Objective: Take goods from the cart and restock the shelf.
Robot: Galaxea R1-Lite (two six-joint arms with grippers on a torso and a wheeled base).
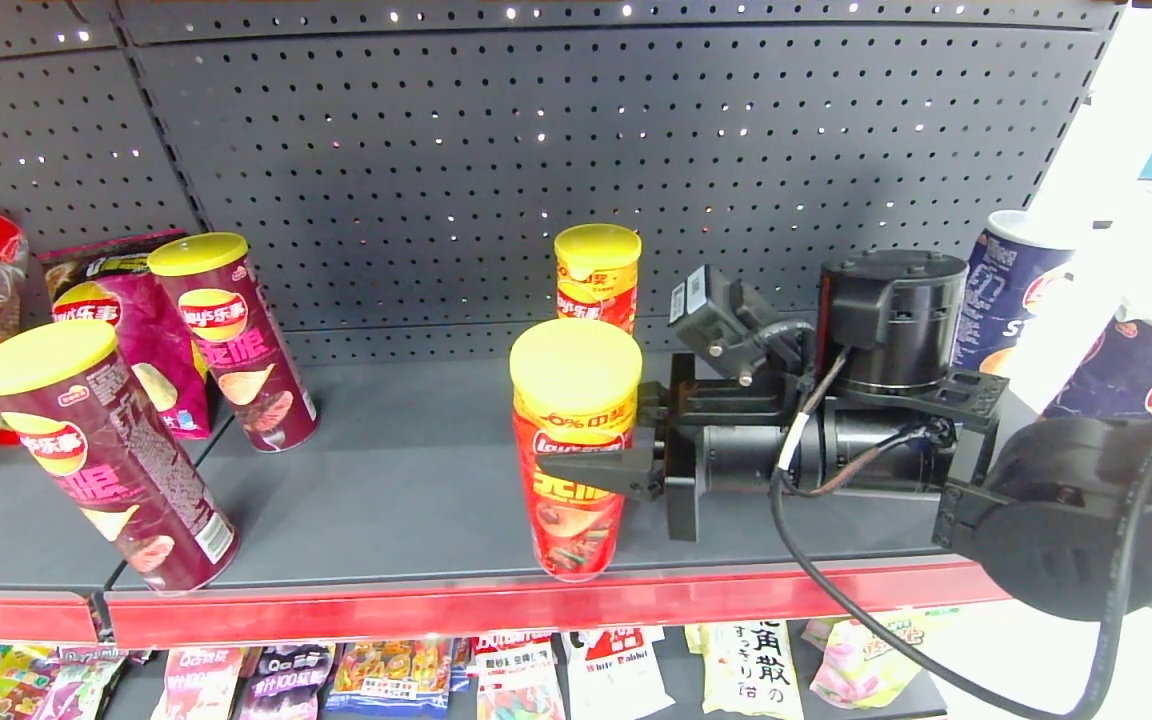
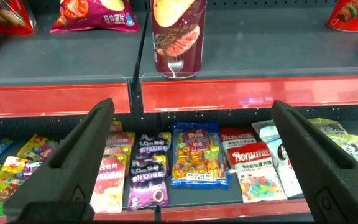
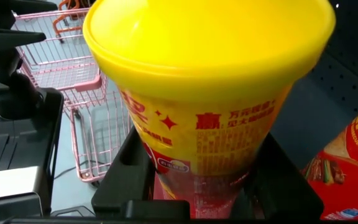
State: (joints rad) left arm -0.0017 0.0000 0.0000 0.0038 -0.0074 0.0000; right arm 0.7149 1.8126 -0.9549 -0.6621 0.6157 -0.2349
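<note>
— How far along are you?
— One red can [image 1: 576, 420] with a yellow lid stands upright at the shelf's [image 1: 416, 480] front edge, just ahead of a matching can [image 1: 596, 275]. My right gripper [image 1: 586, 455] is clamped round its middle (whether its base bears on the board, I can't tell). Letting go is left, I judge, then more trips to the pink cart [image 3: 73, 56].
— And your left gripper [image 2: 188, 168]?
— Fingers wide apart, holding nothing.

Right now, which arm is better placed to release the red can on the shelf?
Right: the right gripper is shut on the red can at the shelf edge. The left gripper hangs open and empty, lower down.
</note>
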